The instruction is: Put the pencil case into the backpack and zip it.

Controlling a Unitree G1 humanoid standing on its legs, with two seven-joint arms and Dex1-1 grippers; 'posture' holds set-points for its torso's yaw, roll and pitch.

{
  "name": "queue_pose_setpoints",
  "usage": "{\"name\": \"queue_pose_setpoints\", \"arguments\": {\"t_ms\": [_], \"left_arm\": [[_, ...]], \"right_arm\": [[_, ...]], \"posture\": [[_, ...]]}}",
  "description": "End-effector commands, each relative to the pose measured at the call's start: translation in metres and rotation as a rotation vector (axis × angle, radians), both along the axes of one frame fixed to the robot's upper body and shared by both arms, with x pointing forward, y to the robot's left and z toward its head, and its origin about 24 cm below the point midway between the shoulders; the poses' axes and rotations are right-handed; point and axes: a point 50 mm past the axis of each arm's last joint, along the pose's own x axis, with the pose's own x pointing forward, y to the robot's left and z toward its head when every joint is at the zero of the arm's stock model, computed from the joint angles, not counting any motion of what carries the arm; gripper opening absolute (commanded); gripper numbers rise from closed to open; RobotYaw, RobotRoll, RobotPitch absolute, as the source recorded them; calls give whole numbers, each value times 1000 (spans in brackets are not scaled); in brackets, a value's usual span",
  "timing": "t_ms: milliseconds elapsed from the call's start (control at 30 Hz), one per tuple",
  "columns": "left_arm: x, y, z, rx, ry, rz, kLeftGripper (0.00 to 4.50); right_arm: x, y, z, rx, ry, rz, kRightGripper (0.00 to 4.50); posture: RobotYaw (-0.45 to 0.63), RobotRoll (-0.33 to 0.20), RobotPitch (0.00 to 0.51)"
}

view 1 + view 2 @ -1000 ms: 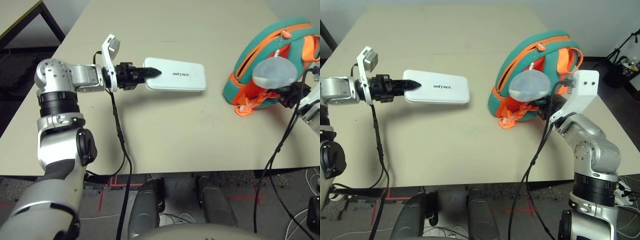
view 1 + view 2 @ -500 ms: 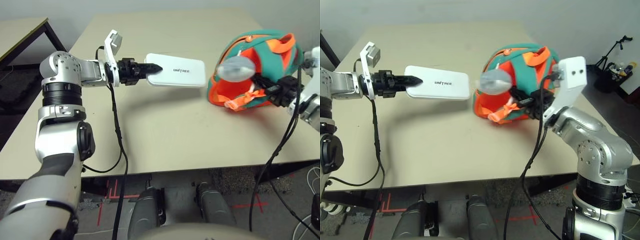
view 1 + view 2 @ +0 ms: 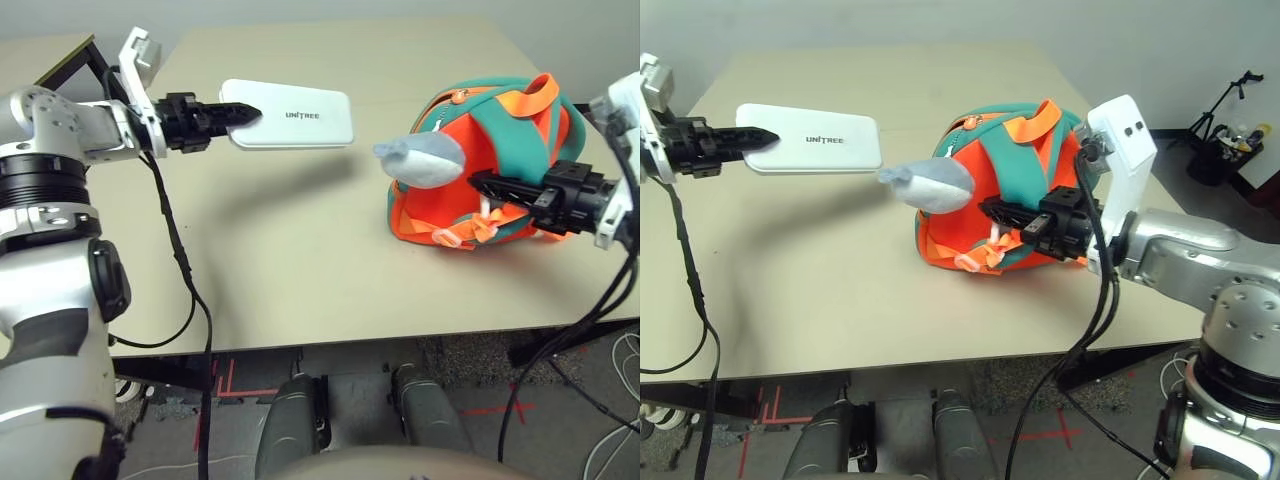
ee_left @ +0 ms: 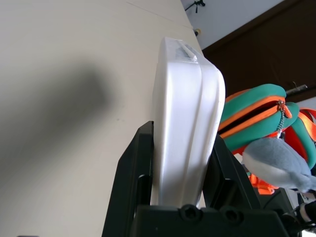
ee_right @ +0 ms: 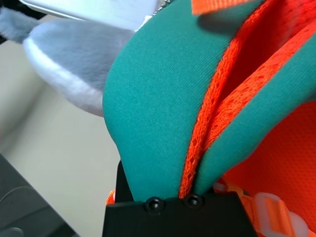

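Left gripper: your left gripper (image 3: 252,114) was clenched on the pencil case, a finger against each broad face; the right eye view cut off the arm behind it.
Pencil case: the flat white pencil case (image 3: 310,118) was outside the backpack, raised over the table (image 3: 300,270), at 3 o'clock from your left gripper; its near end was partly hidden by a finger.
Backpack: the teal-and-orange backpack (image 3: 488,112) rested on the table at about 4 o'clock from the case, partly covered by your right gripper.
Right gripper: your right gripper (image 3: 480,182) grasped the backpack by its teal fabric, which hid much of the fingers in the right wrist view.
Zipper: the orange-edged zipper (image 4: 254,117) was parted along a dark gap; the interior could not be made out.
Whale charm: the grey plush whale charm (image 3: 428,160) hung at 10 o'clock from your right gripper, masking some orange fabric.
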Motion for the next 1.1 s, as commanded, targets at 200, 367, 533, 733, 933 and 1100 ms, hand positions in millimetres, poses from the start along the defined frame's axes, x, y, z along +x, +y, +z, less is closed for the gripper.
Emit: {"name": "queue_pose_setpoints", "arguments": {"t_ms": [200, 367, 533, 733, 933, 1100], "left_arm": [[-14, -14, 8, 5, -27, -87, 1354], [-11, -24, 21, 17, -80, -117, 1354], [-14, -32, 53, 41, -209, -187, 1354], [-24, -36, 76, 130, -350, -333, 1354], [-28, -34, 76, 224, -448, -440, 1354], [-24, -42, 76, 264, -498, -527, 1354]], "right_arm": [[-48, 11, 0, 52, 75, 75, 197], [-61, 16, -6, 77, 138, 49, 197], [-61, 13, -15, 78, 166, -1, 197], [-52, -1, -30, 28, 149, -62, 197], [-47, -11, -46, 11, 123, -81, 197], [-44, -15, -50, 8, 108, -86, 197]], "posture": [[-171, 0, 134], [-189, 0, 132], [-186, 0, 133], [-167, 0, 142], [-146, 0, 147], [-153, 0, 142]]}}
